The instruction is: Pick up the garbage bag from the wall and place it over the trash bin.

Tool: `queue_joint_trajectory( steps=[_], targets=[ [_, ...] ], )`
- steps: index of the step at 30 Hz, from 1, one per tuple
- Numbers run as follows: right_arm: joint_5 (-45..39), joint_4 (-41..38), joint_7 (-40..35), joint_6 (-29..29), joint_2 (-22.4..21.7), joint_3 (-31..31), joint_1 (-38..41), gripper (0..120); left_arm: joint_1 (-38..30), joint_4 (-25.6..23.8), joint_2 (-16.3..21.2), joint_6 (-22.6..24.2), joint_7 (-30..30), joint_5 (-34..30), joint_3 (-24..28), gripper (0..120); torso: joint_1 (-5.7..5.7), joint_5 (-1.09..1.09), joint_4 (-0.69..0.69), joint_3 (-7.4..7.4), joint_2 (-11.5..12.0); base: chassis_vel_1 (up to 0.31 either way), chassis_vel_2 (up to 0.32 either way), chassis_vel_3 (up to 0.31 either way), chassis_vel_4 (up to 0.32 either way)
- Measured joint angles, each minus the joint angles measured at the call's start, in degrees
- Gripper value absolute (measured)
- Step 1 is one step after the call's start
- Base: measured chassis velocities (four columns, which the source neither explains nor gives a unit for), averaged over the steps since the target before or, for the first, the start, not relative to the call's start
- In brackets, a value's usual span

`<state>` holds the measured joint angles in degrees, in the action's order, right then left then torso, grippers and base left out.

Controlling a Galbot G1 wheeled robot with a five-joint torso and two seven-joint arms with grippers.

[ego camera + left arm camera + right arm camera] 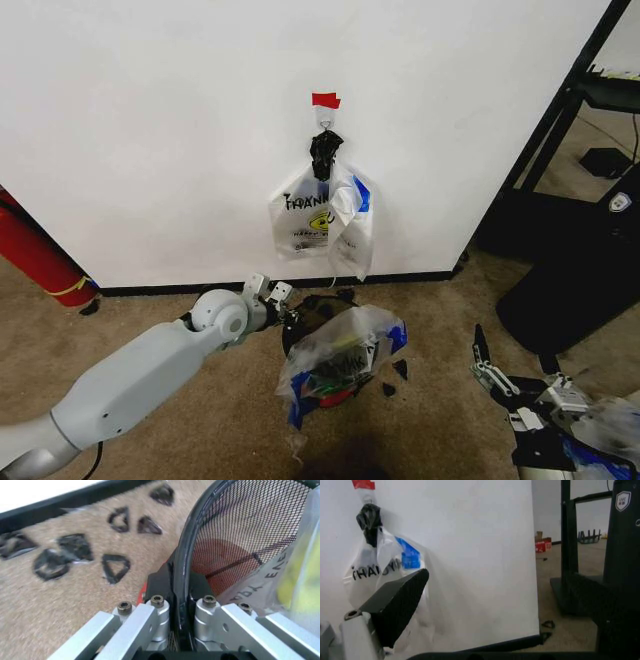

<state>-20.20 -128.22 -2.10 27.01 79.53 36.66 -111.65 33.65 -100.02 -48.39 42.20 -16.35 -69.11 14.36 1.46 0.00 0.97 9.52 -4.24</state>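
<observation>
Garbage bag (345, 355) draped crumpled over the trash bin (318, 308) on the carpet floor, just in front of the wall (150, 130). Left gripper (283, 305), arm stretched low toward the wall, has its jaws narrow, clamped on the bin's mesh rim (182, 570), bag just beside them. Right gripper (490, 375) sits well apart from the bin, high above the floor, jaws spread, holding nothing. A tied "THANK YOU" bag hangs on the wall above the bin.
</observation>
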Motion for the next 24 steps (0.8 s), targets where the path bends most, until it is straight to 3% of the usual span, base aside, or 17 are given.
queue_joint_trajectory(
  steps=[8,13,17,19,24],
  targets=[
    [-0.2,0.6,-0.6,-2.0,-0.4,-0.4,0.8,100,11.0,-8.5,0.9,0.0,-12.2,-7.6,-12.0,1,0.0,0.0,0.0,0.0,0.0,0.0,0.0,0.0,0.0],
    [-0.2,0.3,-0.9,-3.7,-0.8,-0.5,1.4,100,19.1,-13.4,0.8,-4.0,-21.3,-11.0,-18.0,1,0.0,0.0,-0.01,-0.01,0.0,0.0,0.0,0.0,0.0],
    [-0.1,0.1,-0.9,-4.0,-0.7,-0.7,1.5,100,21.6,-15.3,0.2,-6.4,-25.2,-11.7,-19.5,1,0.0,0.0,-0.01,-0.01,0.0,0.0,0.0,0.0,0.0],
    [0.2,-0.2,-1.0,-4.4,-0.7,-1.0,1.6,100,24.9,-17.9,-1.4,-10.1,-29.9,-12.0,-20.5,1,0.0,0.0,0.01,-0.01,0.0,0.0,0.0,0.0,0.0],
    [0.6,-0.3,-1.0,-4.5,-0.5,-1.2,1.4,100,27.9,-18.8,-4.6,-14.5,-33.1,-11.5,-20.2,1,0.0,0.01,0.01,-0.01,0.0,0.0,0.0,0.0,0.0]
  ],
)
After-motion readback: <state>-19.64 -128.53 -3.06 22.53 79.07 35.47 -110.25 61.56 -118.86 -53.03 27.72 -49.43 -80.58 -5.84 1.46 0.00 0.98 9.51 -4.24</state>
